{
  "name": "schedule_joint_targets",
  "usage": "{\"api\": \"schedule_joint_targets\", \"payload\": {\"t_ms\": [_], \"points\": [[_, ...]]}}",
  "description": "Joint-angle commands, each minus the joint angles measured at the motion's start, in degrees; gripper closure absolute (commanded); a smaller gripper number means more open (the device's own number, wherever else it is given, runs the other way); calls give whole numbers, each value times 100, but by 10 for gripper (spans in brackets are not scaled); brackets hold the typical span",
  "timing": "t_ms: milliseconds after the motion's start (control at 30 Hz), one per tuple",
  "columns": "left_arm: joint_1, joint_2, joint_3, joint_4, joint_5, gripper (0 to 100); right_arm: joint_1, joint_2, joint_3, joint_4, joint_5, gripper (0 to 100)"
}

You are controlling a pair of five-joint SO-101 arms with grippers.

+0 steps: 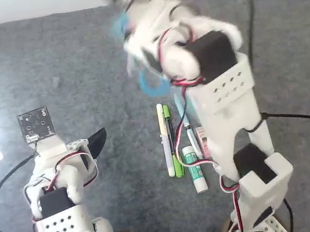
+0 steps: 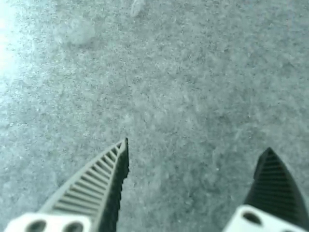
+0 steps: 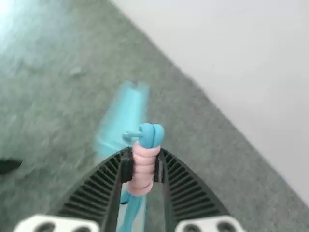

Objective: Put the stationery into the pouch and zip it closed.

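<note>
Pinching a pink cord [image 3: 143, 166] tipped with a blue knot, the right end effector [image 3: 142, 155] has both fingers pressed against the cord's sides. It hangs above the far part of the grey desk [image 1: 291, 39]. Beyond the knot is a light blue shape [image 3: 123, 116], smeared by motion. It may be the pouch, though the blur makes that uncertain. In the high view the same blue shows as streaks beside the raised right arm.

The stationery lies in a row on the desk just beside the right arm's base. It consists of a pale yellow pen [image 1: 165, 141], a green pen [image 1: 174, 148], a light blue pen, a glue stick [image 1: 195, 172] with a green band, and a small pink eraser [image 1: 203, 142] partly hidden behind the arm. They lie close together, roughly parallel.

The left end effector [image 2: 195, 145] is spread wide over bare desk, gripping nothing, well apart from the stationery.
</note>
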Motion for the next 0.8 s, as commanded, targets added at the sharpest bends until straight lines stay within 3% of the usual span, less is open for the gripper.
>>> {"api": "schedule_joint_targets", "payload": {"t_ms": [0, 300, 567, 667, 767], "points": [[35, 88, -75, -53, 26, 607, -136, 13, -62, 769, 879, 991], [18, 88, -84, -62, 26, 607, 611, 435, 440, 725, 686, 991], [18, 88, -84, -62, 26, 607, 989, 1077, 431, 602, -607, 991], [18, 88, -84, -62, 26, 607, 884, 1420, 431, 558, -580, 991], [26, 88, -84, -62, 26, 607, 541, 1657, 431, 699, 70, 991]]}}
